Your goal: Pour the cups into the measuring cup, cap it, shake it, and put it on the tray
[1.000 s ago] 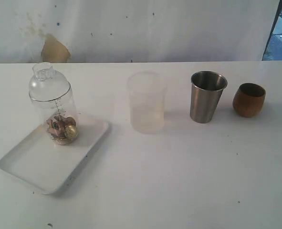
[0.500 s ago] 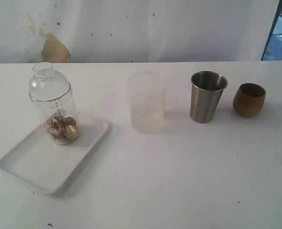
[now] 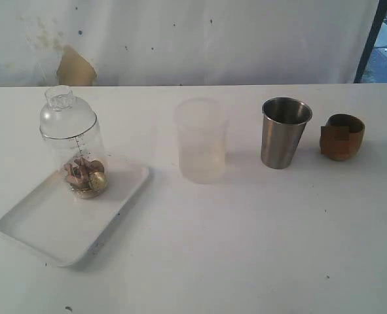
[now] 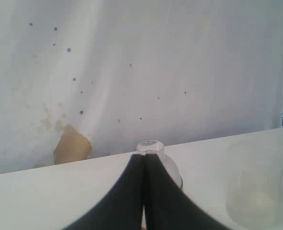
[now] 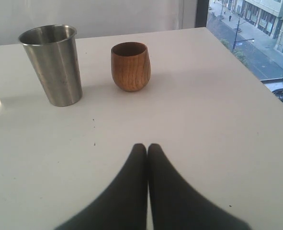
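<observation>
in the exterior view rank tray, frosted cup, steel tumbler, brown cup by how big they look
1. tray
2. frosted cup
3. steel tumbler, only slightly smaller than the frosted cup
4. brown cup

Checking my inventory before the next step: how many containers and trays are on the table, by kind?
Open cups: 3 (frosted cup, steel tumbler, brown cup)
Capped measuring cup: 1, standing on the tray
Tray: 1
Total: 5
</observation>
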Tool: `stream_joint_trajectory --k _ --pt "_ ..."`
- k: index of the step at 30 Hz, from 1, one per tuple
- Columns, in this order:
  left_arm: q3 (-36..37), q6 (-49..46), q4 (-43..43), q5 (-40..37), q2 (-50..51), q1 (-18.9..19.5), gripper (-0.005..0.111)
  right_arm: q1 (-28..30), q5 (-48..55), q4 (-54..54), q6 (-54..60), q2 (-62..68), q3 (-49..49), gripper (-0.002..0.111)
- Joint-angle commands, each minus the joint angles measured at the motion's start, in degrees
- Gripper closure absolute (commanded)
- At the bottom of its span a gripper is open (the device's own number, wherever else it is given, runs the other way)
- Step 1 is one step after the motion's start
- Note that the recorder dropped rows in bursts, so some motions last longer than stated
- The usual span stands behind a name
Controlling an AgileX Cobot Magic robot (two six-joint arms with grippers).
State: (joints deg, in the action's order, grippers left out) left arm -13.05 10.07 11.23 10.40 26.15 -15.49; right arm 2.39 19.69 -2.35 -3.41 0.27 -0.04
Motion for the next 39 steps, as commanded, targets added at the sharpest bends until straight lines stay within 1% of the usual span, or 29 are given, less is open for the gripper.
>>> stream_joint_trajectory --k 1,7,10,11,12,14,17,18,20,24,26,28,32,36,39 --pt "-0.1 0.4 0.2 0.2 -0.3 0.2 0.107 0.5 -0.2 -0.1 -0.2 -0.3 0.0 0.108" --pt "4.1 -0.1 -3.3 0.7 -5.3 0.2 0.107 0.5 -0.2 -0.1 -0.2 -0.3 0.0 0.108" --pt "6.2 -6.7 -3.8 0.7 -7.7 0.2 0.107 0.5 -0.2 -0.1 -0.2 -0.3 0.0 0.108" --pt "7.2 -9.6 -6.1 0.4 -9.2 0.6 0.107 0.5 -0.2 -0.1 -0.2 -0.3 0.0 0.108" --pt "7.5 -10.5 -7.3 0.3 -9.8 1.3 0.107 0.5 -0.2 -0.1 -0.2 -0.3 0.0 0.108" --pt "9.6 -11.1 -11.2 -0.2 -13.7 5.8 0.107 0.5 -0.2 -0.1 -0.2 -0.3 0.0 0.108" --pt "12.3 -10.1 -12.0 -2.8 -18.0 10.7 0.107 0.5 -0.2 -0.1 -0.2 -0.3 0.0 0.108" --pt "13.0 -10.1 -13.1 -3.7 -19.9 13.0 0.107 0.5 -0.2 -0.1 -0.2 -0.3 0.0 0.108" --pt "13.0 -10.1 -14.1 -5.3 -21.7 16.3 0.107 0.5 -0.2 -0.1 -0.2 -0.3 0.0 0.108" --pt "13.0 -10.1 -14.1 -12.3 -24.1 19.7 0.107 0.5 -0.2 -0.1 -0.2 -0.3 0.0 0.108" --pt "13.0 -10.1 -14.1 -18.1 -26.1 20.0 0.107 0.5 -0.2 -0.1 -0.2 -0.3 0.0 0.108" --pt "13.0 -10.1 -14.1 -22.8 -26.1 20.0 0.107 0.5 -0.2 -0.1 -0.2 -0.3 0.0 0.108" --pt "13.0 -10.1 -14.0 -23.4 -26.1 20.0 0.107 0.5 -0.2 -0.1 -0.2 -0.3 0.0 0.108" --pt "13.0 -15.5 -14.0 -23.4 -26.1 20.0 0.107 0.5 -0.2 -0.1 -0.2 -0.3 0.0 0.108" --pt "13.0 -15.4 -14.0 -23.5 -26.1 20.0 0.107 0.5 -0.2 -0.1 -0.2 -0.3 0.0 0.108"
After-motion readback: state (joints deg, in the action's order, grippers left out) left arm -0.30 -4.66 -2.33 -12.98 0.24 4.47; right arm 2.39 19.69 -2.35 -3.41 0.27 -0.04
